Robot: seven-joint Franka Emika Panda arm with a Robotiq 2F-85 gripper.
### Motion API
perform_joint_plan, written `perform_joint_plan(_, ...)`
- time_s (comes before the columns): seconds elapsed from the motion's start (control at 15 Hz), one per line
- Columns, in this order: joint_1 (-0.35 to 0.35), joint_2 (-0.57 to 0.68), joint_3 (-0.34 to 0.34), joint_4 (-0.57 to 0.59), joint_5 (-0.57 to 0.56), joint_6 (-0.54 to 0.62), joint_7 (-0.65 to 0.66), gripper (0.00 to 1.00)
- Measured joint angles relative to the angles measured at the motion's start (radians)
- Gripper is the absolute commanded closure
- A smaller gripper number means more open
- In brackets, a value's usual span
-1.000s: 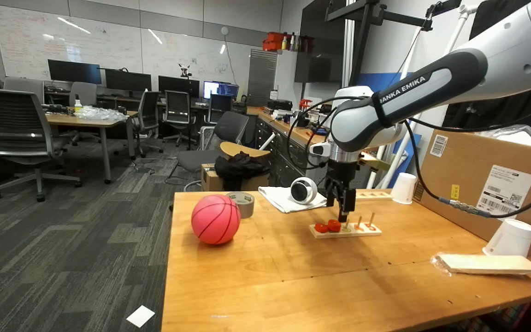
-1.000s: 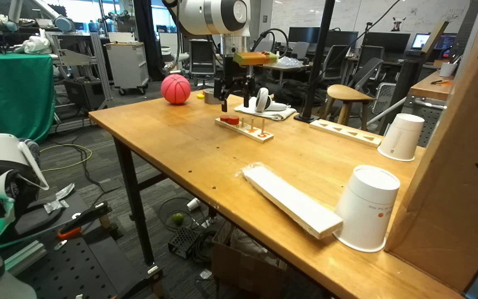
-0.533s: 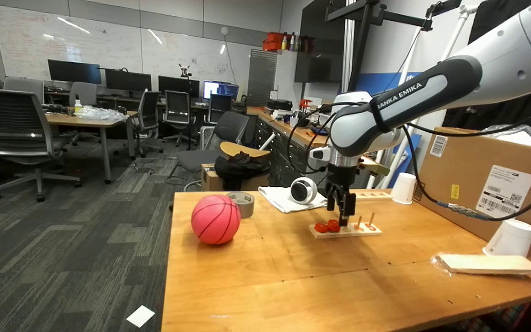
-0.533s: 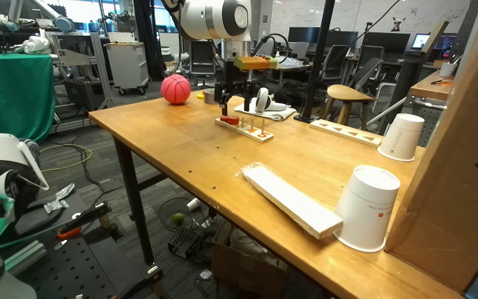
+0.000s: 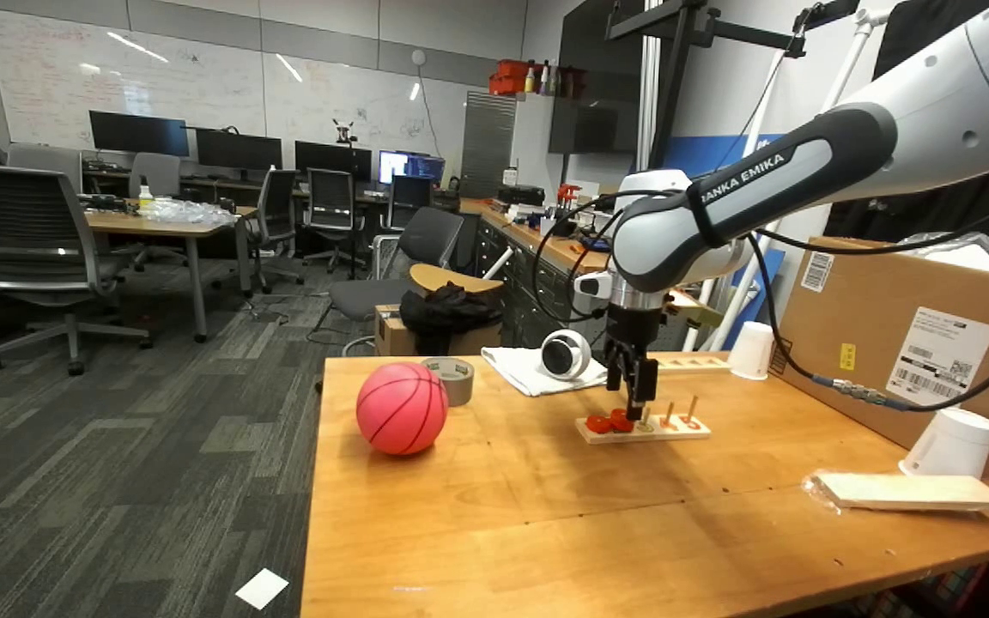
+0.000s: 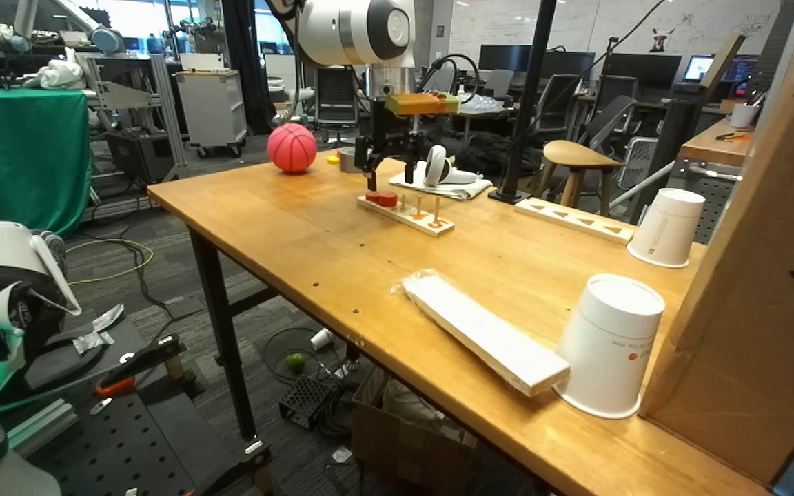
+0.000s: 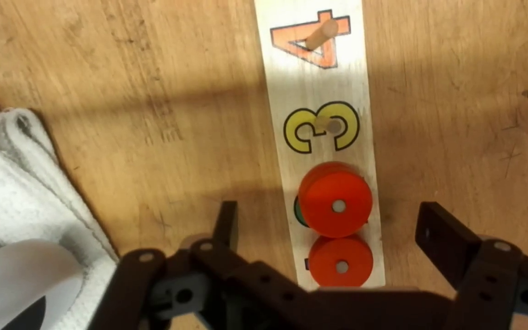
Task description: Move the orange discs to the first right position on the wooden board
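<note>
The gripper (image 6: 391, 176) hangs right over the wooden board (image 7: 291, 87), jaws spread nice and wide, fingers (image 7: 449, 243) on either side of it with a clear gap to the orange discs (image 7: 330, 192) both ways. It's only a few centimeters above the surface, tbh.

The discs are on the board, at the end that points toward the big pinkish-red ball (image 5: 402, 408). They sit in two spots side by side, each with a peg tip (image 7: 338, 206) showing in the middle, and the lot at the very end looks lower than its neighbor. Past those there's a yellow 3 (image 7: 291, 130) and an orange 4 (image 7: 330, 52) printed on the wood, with a wooden peg (image 7: 320, 35) standing in each.

As for the rest of the bench (image 6: 266, 220): the board sits a bit in from the far long edge, and the ball is over by the end edge away from the cardboard box (image 5: 872, 300). Along the far edge I see a tape roll (image 5: 458, 390), a white cloth (image 5: 516, 369) with some white gadget (image 5: 560, 359) on it, plus another wooden strip with triangle cutouts (image 6: 573, 224). Two upside-down paper cups (image 6: 607, 358) stand near the box, and a plastic-wrapped plank (image 6: 483, 334) lies toward the near edge, its end right beside one of the cups.
</note>
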Motion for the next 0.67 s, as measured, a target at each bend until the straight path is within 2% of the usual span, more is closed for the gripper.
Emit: perform_joint_plan(0.67,-0.018,0.001,-0.01,0.0,0.026,0.003,0.095,0.0)
